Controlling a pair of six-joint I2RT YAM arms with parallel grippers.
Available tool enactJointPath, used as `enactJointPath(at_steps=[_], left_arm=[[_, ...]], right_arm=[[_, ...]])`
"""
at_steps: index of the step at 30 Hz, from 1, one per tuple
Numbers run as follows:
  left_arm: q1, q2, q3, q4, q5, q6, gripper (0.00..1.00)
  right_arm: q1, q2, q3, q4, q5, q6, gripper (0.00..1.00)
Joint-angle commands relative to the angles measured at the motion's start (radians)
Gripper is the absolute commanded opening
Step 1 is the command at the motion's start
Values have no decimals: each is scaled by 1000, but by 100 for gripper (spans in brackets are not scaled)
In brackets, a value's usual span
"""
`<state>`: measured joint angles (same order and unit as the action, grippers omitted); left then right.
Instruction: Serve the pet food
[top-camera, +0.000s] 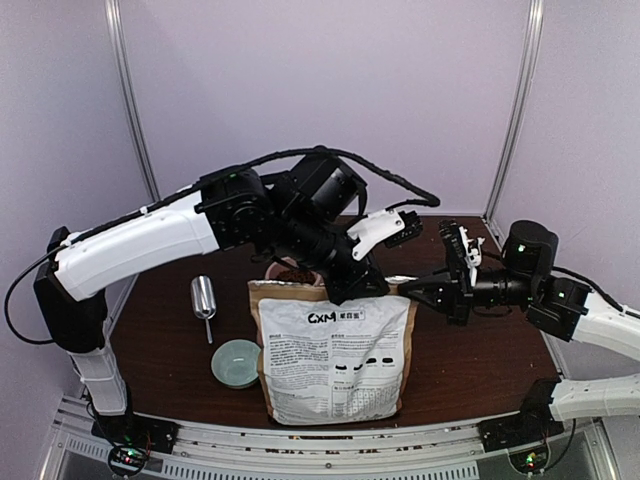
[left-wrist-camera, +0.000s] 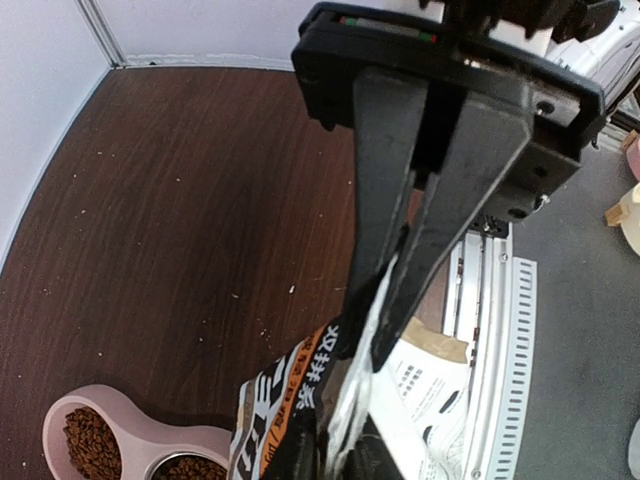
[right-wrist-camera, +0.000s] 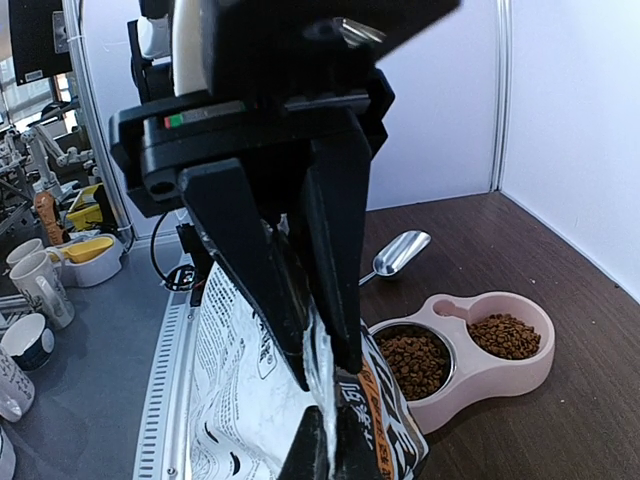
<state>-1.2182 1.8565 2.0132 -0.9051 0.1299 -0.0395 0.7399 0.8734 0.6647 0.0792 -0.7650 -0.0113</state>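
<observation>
- Bag (top-camera: 335, 350), nearest from above, is pinched at its top by right tool, with left tool (top-camera: 352, 288) slightly open around it; uneven pulls could topple it.
- Left wrist: this thin edge may slip.
- Right wrist: pet food (right-wrist-camera: 412, 362) in the pink bowl (right-wrist-camera: 510, 378) lies where the bag might fall.

A tall brown-and-white paper bag (top-camera: 335, 355) marked "CXM" stands upright on a dark wooden tabletop (top-camera: 480, 360), its top edge meeting the left pincer (left-wrist-camera: 385, 330) and the right pincer (right-wrist-camera: 322, 365). A pink double bowl (right-wrist-camera: 505, 385) sits just beyond them. Well left of the left pincer lie a metal scoop (top-camera: 204, 298) and a pale green bowl (top-camera: 236, 362).
</observation>
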Motion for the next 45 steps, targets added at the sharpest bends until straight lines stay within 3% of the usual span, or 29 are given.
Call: enactJointPath(at_steps=[1,5,9,15,17,20,23,25,30,33,35,39,45], left_arm=[[5,-43,-45,1,-51,20,19],[6,-57,-66,-35,-71,28,23],[7,-62,-74,-51,-92,32,0],[9,-78,-73,-55,-123,44,0],[12,-82,-74,-63,-128,44,14],[18,-92,-84,-73,-134,44,19],[22,-103,-100,-78,-141,44,12],[24,-109,-113,-81,-149,44,1],[33,-134,-142,-86,-179,44,0],[41,-150,-155,-92,-195,43,10],[43,-157,-165,-92,-199,41,11],[45,-163,-182,-92,-199,41,0],[47,-171,-206,-93,-220,43,0]], right_arm=[[0,-29,-11,10,40,8,0],[0,-44,-17,16,43,11,0],[0,-48,-16,21,43,14,0],[0,-52,-11,13,43,13,0],[0,-55,-8,7,43,11,0],[0,-61,-5,1,43,8,0],[-1,-68,-5,1,43,9,0],[0,-71,-6,0,43,10,0],[0,-78,-3,-10,46,7,0],[0,-84,-4,-15,47,5,0],[0,-87,-3,-16,47,5,0],[0,-90,-3,-17,49,5,0],[-1,-98,-2,-27,57,3,0]])
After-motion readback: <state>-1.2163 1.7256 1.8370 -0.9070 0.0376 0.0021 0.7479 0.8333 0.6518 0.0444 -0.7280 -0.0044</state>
